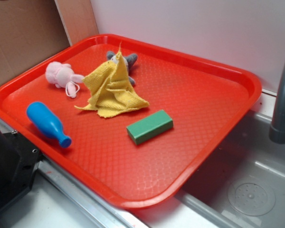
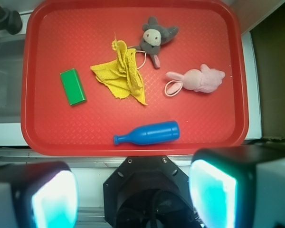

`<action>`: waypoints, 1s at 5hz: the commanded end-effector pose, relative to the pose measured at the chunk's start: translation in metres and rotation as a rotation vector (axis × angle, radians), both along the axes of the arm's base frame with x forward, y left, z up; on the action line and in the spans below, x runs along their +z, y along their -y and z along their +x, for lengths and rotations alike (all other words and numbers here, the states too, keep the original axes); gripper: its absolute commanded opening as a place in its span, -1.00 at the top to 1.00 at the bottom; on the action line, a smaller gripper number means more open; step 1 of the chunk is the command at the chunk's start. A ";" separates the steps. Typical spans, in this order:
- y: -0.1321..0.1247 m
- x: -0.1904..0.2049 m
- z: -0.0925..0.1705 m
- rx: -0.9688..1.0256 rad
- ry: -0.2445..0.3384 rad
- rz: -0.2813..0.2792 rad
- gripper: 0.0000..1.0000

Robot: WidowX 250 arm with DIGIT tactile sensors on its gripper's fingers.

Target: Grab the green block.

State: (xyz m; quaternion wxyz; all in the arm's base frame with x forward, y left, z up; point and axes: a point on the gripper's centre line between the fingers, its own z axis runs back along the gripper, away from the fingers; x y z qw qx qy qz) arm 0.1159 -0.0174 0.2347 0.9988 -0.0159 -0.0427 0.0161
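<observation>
Green block (image 2: 73, 87) flat on red tray (image 2: 133, 142), end effector (image 2: 133, 192) high above, pads spread, empty

Seen from the wrist view, everything lies on a tray (image 2: 38, 142). A cloth (image 2: 122, 73) lies near the centre, with a block (image 2: 73, 87) at its 9 o'clock, a mouse toy (image 2: 156, 35) at 1 o'clock, a rabbit toy (image 2: 199, 80) at 3 o'clock and a bottle toy (image 2: 149, 133) at 5 o'clock.

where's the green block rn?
Exterior view: the green block lies flat on the red tray, just right of the yellow cloth. Wrist view: left side of the tray, untouched.
</observation>
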 end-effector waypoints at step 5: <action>0.053 -0.072 0.057 0.047 0.196 -0.150 -1.00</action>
